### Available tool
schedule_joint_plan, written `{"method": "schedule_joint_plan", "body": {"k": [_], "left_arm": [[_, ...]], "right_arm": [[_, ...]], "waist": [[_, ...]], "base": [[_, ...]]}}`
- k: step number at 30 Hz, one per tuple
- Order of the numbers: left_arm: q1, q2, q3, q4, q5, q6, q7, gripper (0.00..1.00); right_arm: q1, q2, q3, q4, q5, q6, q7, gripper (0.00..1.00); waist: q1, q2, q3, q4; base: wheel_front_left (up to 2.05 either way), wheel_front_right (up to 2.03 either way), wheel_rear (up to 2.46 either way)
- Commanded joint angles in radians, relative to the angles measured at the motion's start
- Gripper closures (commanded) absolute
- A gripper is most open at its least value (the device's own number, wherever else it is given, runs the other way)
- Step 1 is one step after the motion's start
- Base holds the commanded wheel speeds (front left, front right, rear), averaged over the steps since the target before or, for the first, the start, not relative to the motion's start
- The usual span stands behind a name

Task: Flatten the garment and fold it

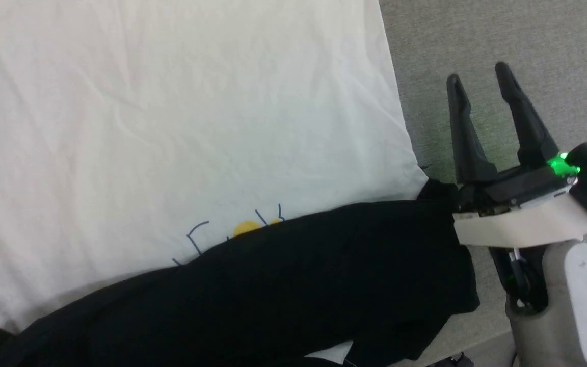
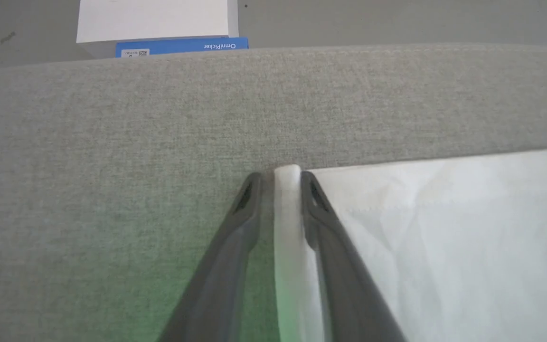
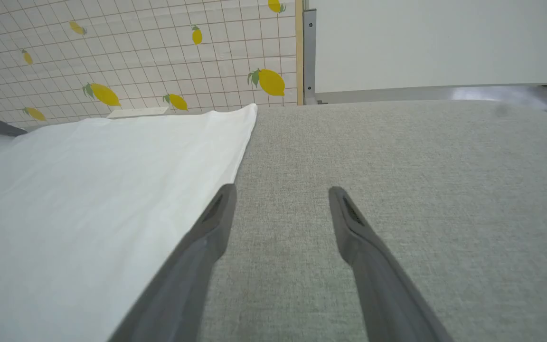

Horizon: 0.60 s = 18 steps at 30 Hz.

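Garment (image 1: 171, 102), a white T-shirt with black sleeves, lies spread on the grey woven-fabric worktop (image 1: 502, 30), with one black sleeve (image 1: 298, 275) flopped across its chest. The right hand (image 1: 478, 73) is open and empty, hovering just beside the shirt's edge. The left hand (image 2: 281, 175) straddles a raised white hem corner, fingers close in; I cannot tell whether it truly bites. Pulled from one side only, that thin pinch could slip or skew the cloth. Its long axis seems to run away from the robot, with the small yellow-and-blue print (image 1: 245, 228) at the near end.
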Motion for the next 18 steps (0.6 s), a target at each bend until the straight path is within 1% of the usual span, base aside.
{"method": "schedule_joint_plan", "body": {"k": [1, 5, 7, 9, 13, 16, 17, 18], "left_arm": [[0.044, -0.014, -0.015, 0.015, -0.018, -0.002, 0.019, 1.0], [0.044, -0.024, -0.028, 0.006, -0.023, -0.022, -0.021, 1.0], [0.039, -0.033, -0.039, 0.011, -0.025, -0.033, -0.043, 1.0], [0.032, -0.047, -0.048, 0.015, -0.03, -0.041, -0.064, 1.0], [0.013, -0.07, -0.069, 0.02, -0.039, -0.062, -0.1, 1.0], [-0.003, -0.09, -0.087, 0.019, -0.046, -0.079, -0.125, 1.0], [-0.012, -0.104, -0.102, 0.02, -0.049, -0.089, -0.138, 1.0], [-0.017, -0.11, -0.109, 0.021, -0.05, -0.095, -0.148, 1.0]], "right_arm": [[-0.04, -0.007, 0.008, -0.006, -0.008, -0.001, 0.01, 0.0], [-0.162, -0.019, -0.011, 0.015, -0.025, -0.001, 0.082, 0.0], [-0.259, -0.017, -0.016, 0.046, -0.02, -0.001, 0.134, 0.0], [-0.368, -0.012, -0.022, 0.102, -0.005, -0.001, 0.205, 0.0], [-0.597, -0.003, -0.056, 0.287, 0.014, -0.001, 0.361, 0.0], [-0.74, 0.008, -0.096, 0.452, 0.023, -0.001, 0.486, 0.0], [-0.807, 0.011, -0.121, 0.543, 0.007, -0.001, 0.549, 0.0], [-0.838, 0.012, -0.13, 0.587, -0.004, -0.001, 0.581, 0.0]], "waist": [[-0.0001, -0.0001, 0.0, 0.008], [-0.0001, -0.0001, -0.003, 0.03], [-0.0001, -0.0001, -0.006, 0.044], [-0.0001, -0.0001, -0.008, 0.06], [-0.0001, -0.0001, -0.003, 0.098], [-0.0001, -0.0001, 0.008, 0.131], [-0.0001, -0.0001, 0.016, 0.157], [-0.0001, -0.0001, 0.021, 0.169]], "base": [[0.0, 0.0, 0.0], [0.0, 0.0, 0.0], [0.0, 0.0, 0.0], [0.0, 0.0, 0.0], [0.0, 0.0, 0.0], [0.0, 0.0, 0.0], [0.0, 0.0, 0.0], [0.0, 0.0, 0.0]]}}
